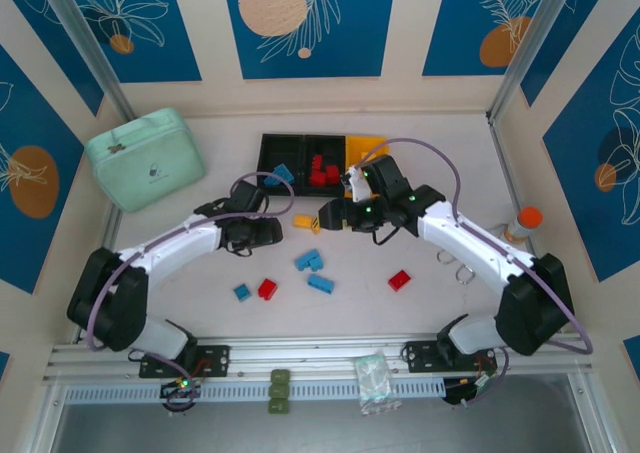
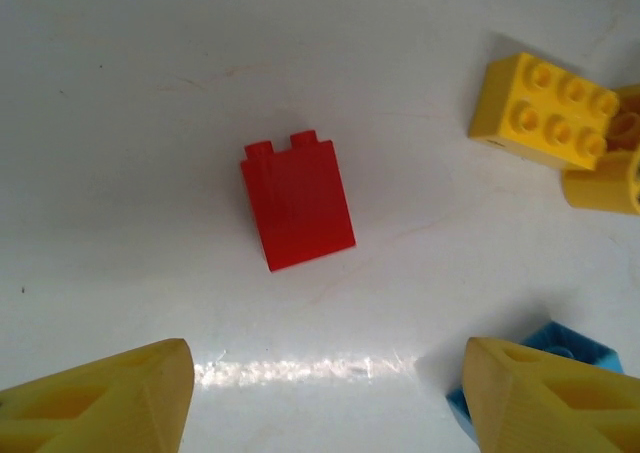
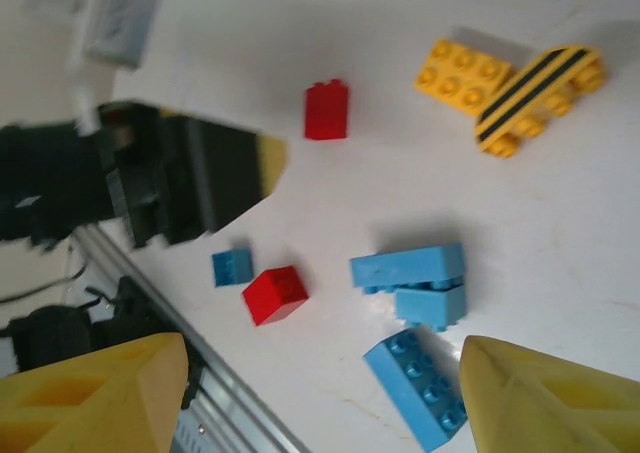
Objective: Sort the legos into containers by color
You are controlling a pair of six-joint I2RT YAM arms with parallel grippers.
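I am keeping my left end effector [image 2: 330, 378] spread, empty, just beside the red lego [image 2: 297, 203]; my right end effector [image 3: 325, 378], likewise spread, is hovering near that lego, above blue legos [image 3: 408, 269].

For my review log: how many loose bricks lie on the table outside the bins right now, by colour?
Red bricks: 3
Blue bricks: 4
Plain yellow brick: 1
Yellow-and-black striped brick: 1
Total: 9
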